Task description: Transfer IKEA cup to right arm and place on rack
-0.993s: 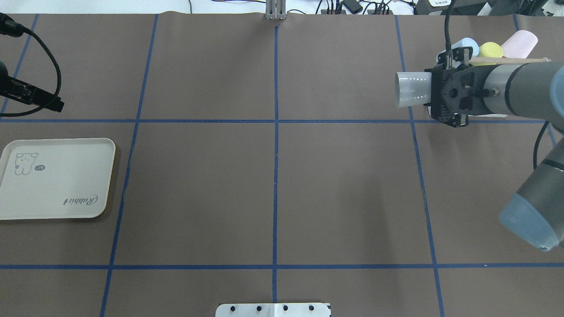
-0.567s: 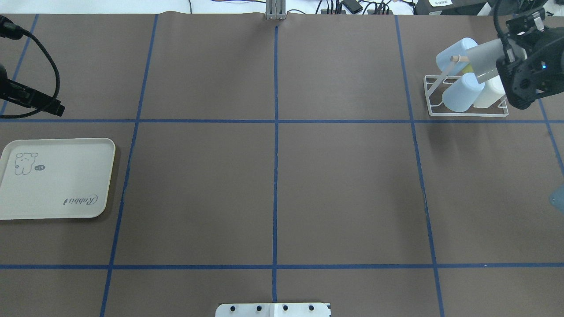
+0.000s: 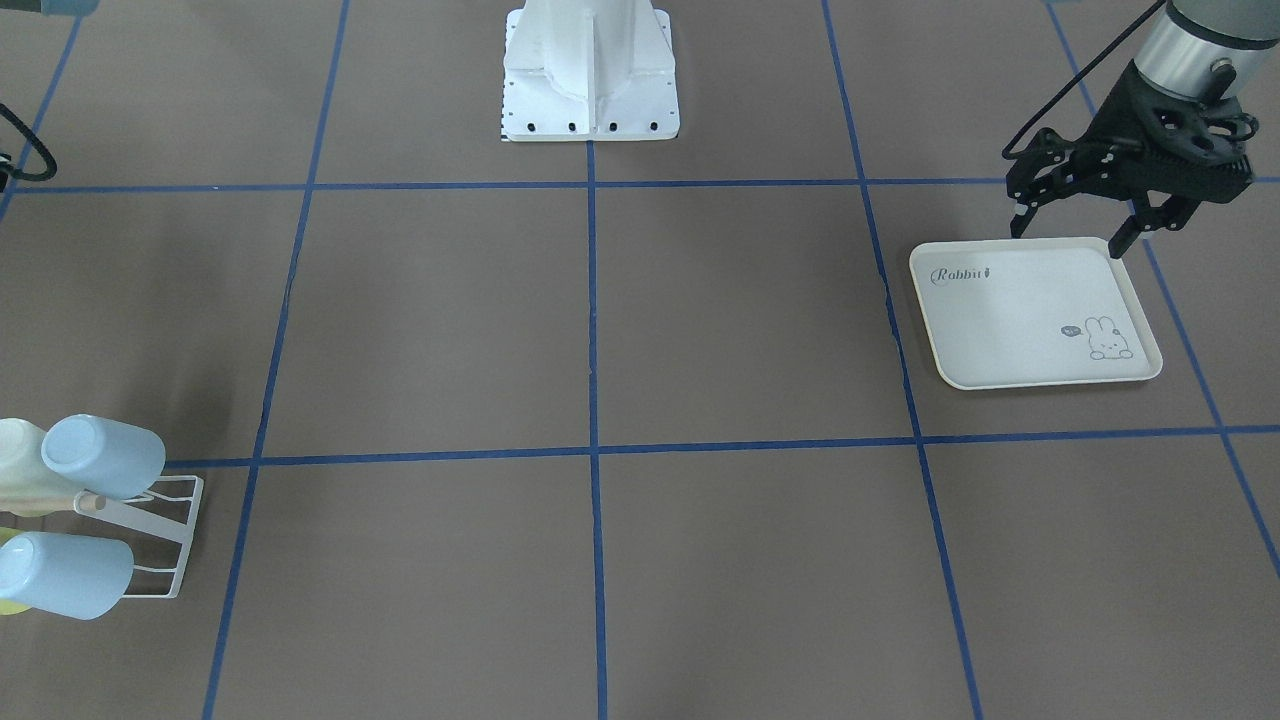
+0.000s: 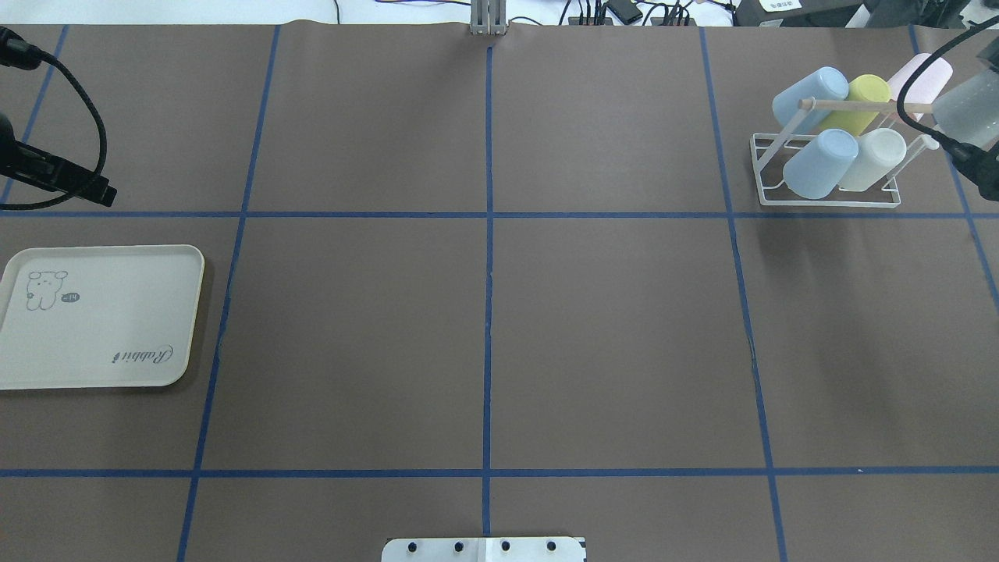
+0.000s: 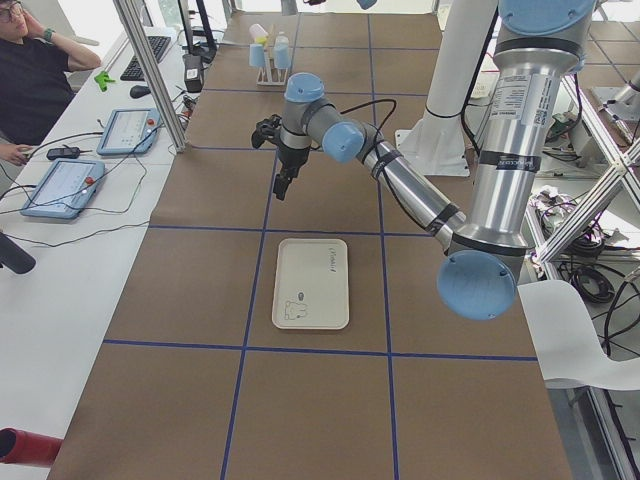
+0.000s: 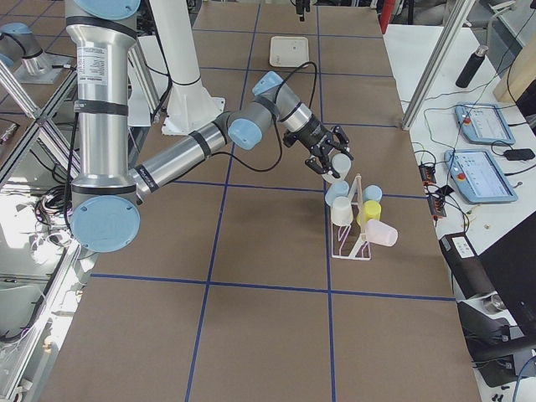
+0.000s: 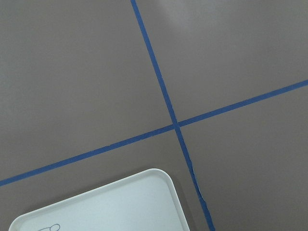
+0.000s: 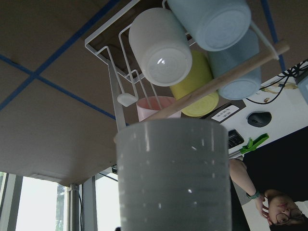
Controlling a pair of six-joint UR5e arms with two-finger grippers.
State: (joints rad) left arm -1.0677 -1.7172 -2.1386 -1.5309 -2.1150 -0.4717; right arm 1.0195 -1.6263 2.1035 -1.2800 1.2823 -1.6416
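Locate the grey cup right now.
Overhead view, far right edge: the grey cup is held by the right gripper just right of the rack, near its pink cup.

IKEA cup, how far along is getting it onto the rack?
Handover looks done: the left gripper is open and empty at the tray edge; the right gripper holds the grey cup beside the rack. Left: slip it onto the free prong and release.

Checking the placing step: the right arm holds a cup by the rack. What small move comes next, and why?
Probably ease the right gripper until the grey cup lines up over the free round-tipped prong of the rack. The cup hangs beside that prong, not on it, and the other prongs in view carry cups.
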